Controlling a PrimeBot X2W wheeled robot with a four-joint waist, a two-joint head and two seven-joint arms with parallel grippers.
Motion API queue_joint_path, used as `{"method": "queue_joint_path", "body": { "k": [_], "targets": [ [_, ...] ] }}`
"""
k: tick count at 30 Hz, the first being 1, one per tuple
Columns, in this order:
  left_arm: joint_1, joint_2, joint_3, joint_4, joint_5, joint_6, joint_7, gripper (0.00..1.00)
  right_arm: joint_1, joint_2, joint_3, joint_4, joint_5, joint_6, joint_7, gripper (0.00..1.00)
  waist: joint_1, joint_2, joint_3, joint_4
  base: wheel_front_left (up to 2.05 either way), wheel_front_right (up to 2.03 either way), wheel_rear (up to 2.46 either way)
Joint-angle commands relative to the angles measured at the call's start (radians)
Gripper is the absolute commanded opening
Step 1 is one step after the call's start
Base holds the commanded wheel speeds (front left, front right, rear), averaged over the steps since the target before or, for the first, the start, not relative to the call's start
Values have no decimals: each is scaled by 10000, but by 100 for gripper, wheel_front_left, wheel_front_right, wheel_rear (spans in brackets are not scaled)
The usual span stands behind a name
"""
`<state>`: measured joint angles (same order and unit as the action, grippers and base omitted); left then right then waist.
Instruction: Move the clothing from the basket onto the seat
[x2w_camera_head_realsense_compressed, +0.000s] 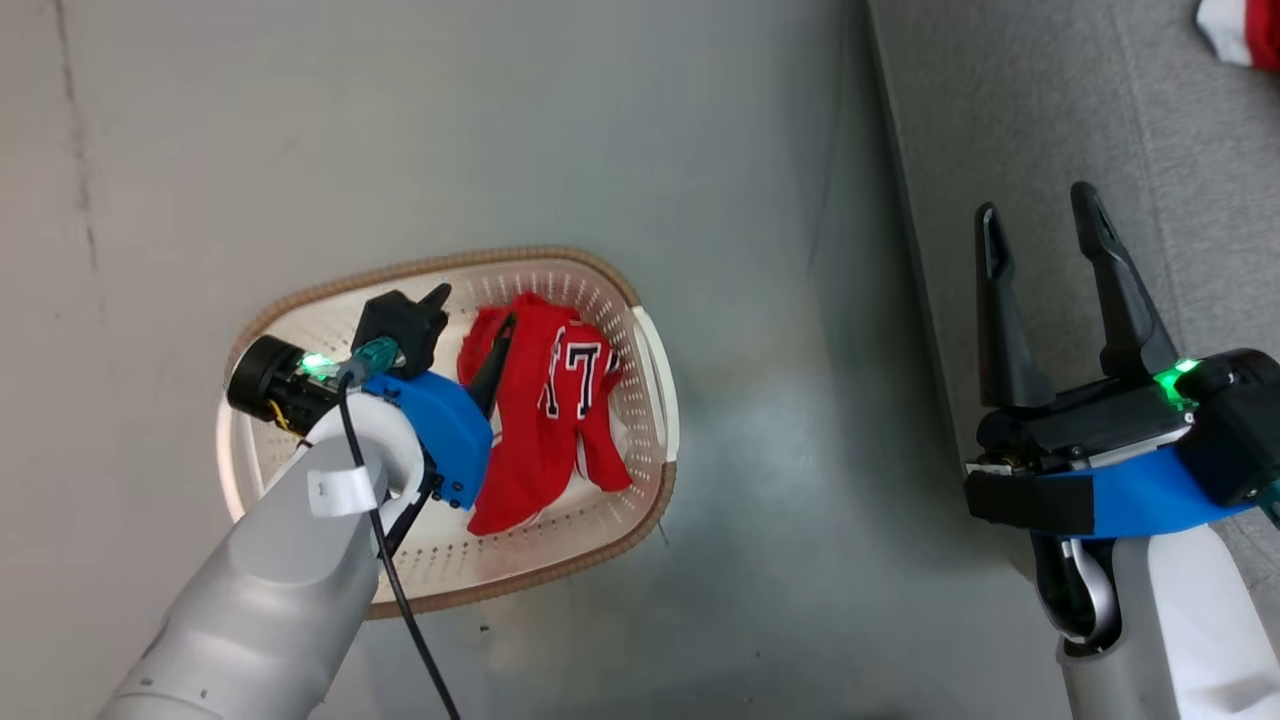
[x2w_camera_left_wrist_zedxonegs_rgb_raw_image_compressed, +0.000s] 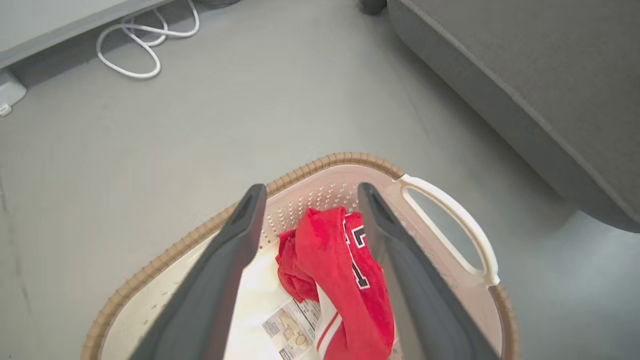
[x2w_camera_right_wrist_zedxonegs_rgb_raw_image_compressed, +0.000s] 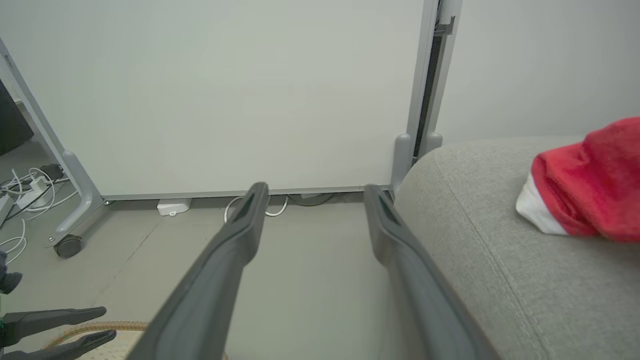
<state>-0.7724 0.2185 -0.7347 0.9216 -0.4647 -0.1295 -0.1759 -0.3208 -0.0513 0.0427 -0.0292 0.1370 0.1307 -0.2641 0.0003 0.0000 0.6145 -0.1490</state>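
Below left end effector (x2w_camera_left_wrist_zedxonegs_rgb_raw_image_compressed: 311, 189), clothing (x2w_camera_left_wrist_zedxonegs_rgb_raw_image_compressed: 330, 260) (in basket (x2w_camera_left_wrist_zedxonegs_rgb_raw_image_compressed: 330, 160))

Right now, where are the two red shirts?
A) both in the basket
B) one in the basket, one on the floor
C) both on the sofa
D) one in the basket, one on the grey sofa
D: the numbered jersey lies in the basket by the open left gripper; the other jersey rests on the seat.

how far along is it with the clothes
Done: one red jersey lies on the seat. In hand: the left end effector is open over the numbered jersey in the basket, not yet gripping. Left: lift it across; the right end effector is open, empty.
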Motion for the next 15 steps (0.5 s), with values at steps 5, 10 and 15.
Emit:
{"method": "queue_joint_path", "body": {
  "k": [5, 10, 15],
  "targets": [
    [-643, 102, -1133, 440, -1142, -8, 971, 100, -438, 16, 11, -233, -142, 1, -5, 100, -3, 0, 1185, -71, 0, 0, 0],
    [-952, 199, -2151, 650, -2070, -8, 1858, 100, -673, 14, 33, -410, -177, 1, -5, 100, -3, 0, 1798, -83, 0, 0, 0],
    [-1333, 310, -2812, 701, -2887, -8, 2119, 100, -799, 14, 48, -539, -228, 1, -5, 100, -3, 0, 2342, -140, 0, 0, 0]
  ]
}}
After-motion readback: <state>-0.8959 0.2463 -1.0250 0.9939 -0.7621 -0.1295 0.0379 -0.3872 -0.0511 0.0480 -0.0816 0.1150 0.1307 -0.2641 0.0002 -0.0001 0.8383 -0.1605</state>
